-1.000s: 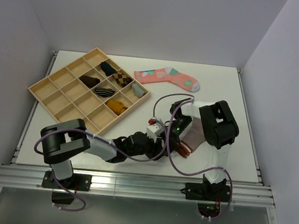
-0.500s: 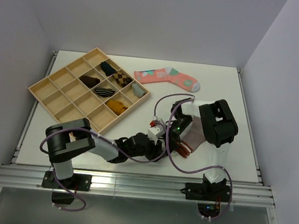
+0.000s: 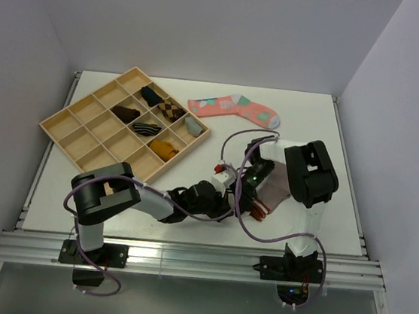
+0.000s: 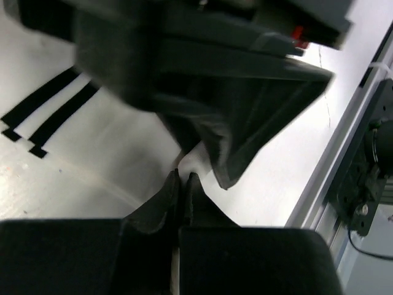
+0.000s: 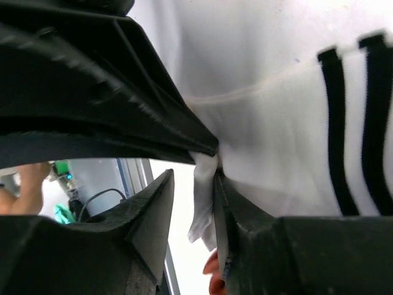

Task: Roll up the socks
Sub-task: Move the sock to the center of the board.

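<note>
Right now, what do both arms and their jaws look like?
Both the left arm and right arm have black joint housings, pale grey-white links, and purple cables looping alongside. A green light glows near the wrists. The jaws are black and wedge-shaped.

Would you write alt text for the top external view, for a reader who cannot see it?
The left arm and right arm meet low over the socks at the front of a white table. A wooden divided tray holding several rolled socks sits back left; a coral-pink sock lies flat at the back.
</note>
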{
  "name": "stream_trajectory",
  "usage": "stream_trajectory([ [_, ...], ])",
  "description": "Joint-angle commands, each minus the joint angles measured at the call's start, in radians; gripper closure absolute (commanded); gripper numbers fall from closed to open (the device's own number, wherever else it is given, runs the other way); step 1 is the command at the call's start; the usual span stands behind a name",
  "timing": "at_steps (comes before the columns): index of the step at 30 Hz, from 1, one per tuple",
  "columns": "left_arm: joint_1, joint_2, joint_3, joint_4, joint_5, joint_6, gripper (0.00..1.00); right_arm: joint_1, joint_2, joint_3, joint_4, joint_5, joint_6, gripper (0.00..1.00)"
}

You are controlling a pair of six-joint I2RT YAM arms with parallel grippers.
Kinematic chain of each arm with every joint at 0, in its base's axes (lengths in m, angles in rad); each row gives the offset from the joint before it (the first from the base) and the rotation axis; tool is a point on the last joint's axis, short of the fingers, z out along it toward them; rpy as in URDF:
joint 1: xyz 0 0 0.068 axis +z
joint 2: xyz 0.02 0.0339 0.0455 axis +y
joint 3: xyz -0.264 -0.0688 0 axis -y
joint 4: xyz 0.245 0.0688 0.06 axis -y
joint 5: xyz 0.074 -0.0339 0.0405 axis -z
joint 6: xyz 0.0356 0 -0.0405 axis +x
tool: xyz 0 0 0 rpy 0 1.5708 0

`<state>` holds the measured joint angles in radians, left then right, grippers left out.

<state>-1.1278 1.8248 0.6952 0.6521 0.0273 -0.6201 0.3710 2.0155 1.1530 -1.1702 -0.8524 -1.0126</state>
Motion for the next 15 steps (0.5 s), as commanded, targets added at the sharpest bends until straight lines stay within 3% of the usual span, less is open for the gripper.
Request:
stream_trajectory([
  [1,0.016,0.021,0.041,-0.164,-0.013,-0.044,1.0,-0.027,-0.089,-0.004,0.007,-0.01,-0.041,0.6],
  [6,0.057,0.002,0.059,-0.29,-0.023,-0.102,1.0,-0.09,-0.158,-0.029,0.072,0.055,0.003,0.57],
  [15,0.1,-0.025,0.07,-0.433,0.0,-0.144,1.0,-0.222,-0.141,-0.035,0.063,0.147,-0.005,0.58],
])
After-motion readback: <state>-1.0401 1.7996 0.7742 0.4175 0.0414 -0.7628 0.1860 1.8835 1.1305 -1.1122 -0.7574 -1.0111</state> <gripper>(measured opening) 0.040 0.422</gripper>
